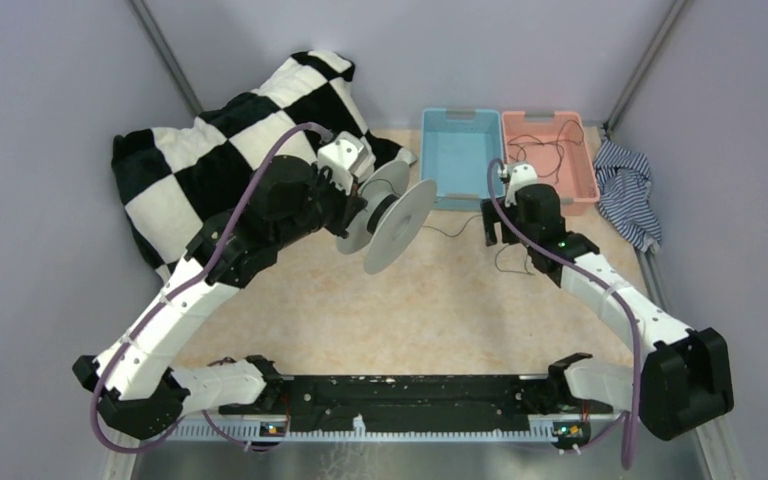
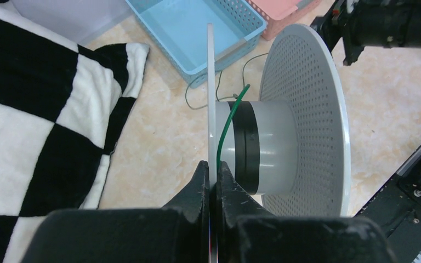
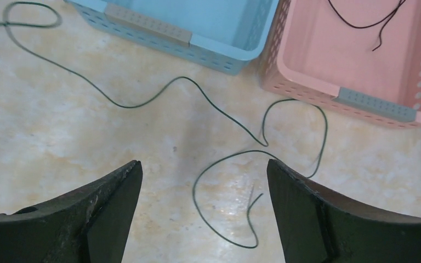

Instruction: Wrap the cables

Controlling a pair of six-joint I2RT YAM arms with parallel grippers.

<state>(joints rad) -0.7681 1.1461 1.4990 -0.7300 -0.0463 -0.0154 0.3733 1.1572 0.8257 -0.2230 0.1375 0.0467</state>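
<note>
My left gripper [image 1: 360, 212] is shut on the thin near flange of the pale grey spool [image 1: 392, 218] and holds it above the table; in the left wrist view the jaws [image 2: 212, 171] pinch the flange edge. The spool [image 2: 301, 120] has a black band on its hub. A thin dark cable [image 2: 228, 123] runs from the hub to the table. It trails right across the table [image 1: 452, 233] and ends in loose loops [image 3: 225, 159] under my right gripper [image 3: 204, 170], which hangs open above them [image 1: 493, 228], not touching. Another black cable [image 3: 368, 24] lies in the pink basket.
A blue basket [image 1: 460, 160] and a pink basket [image 1: 585, 185] stand at the back, just beyond my right gripper. A black-and-white checkered cloth [image 1: 210, 150] lies at the back left, near my left arm. A striped cloth [image 1: 625, 190] lies at the far right.
</note>
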